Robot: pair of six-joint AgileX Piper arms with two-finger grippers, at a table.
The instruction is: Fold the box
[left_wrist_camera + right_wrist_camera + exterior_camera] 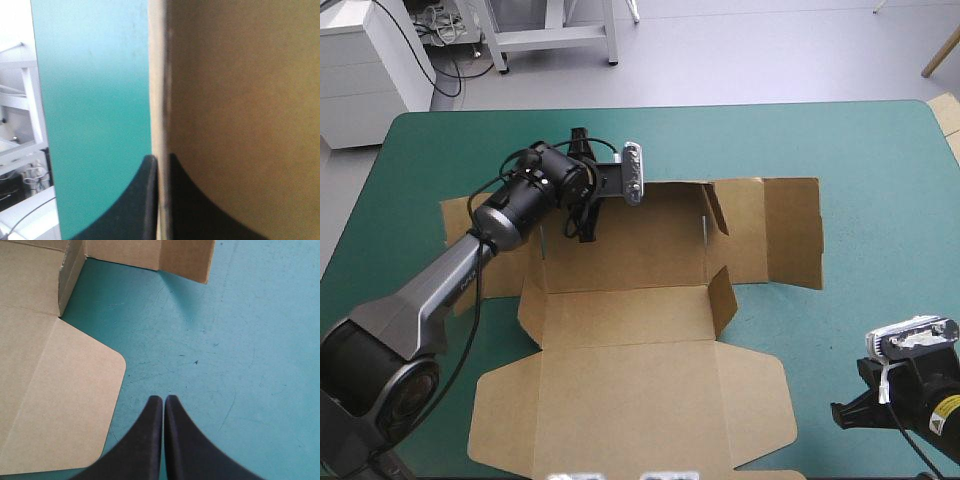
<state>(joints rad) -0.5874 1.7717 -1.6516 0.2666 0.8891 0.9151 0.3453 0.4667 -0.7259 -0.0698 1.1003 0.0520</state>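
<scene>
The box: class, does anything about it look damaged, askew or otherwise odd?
Nothing stands out. The box is part-folded, with no tears or crushing visible. The left gripper is shut on one board edge; the right gripper is shut over bare teal-green cover.

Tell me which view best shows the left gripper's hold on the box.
Left wrist view: the left gripper is shut on an edge of the box. In the high view the wrist mostly covers it; the right wrist view shows box flaps and mostly bare cover, not the left gripper.

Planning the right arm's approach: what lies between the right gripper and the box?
Only bare teal-green cover, seen in the right wrist view; the shut right gripper stands clear of the box.
</scene>
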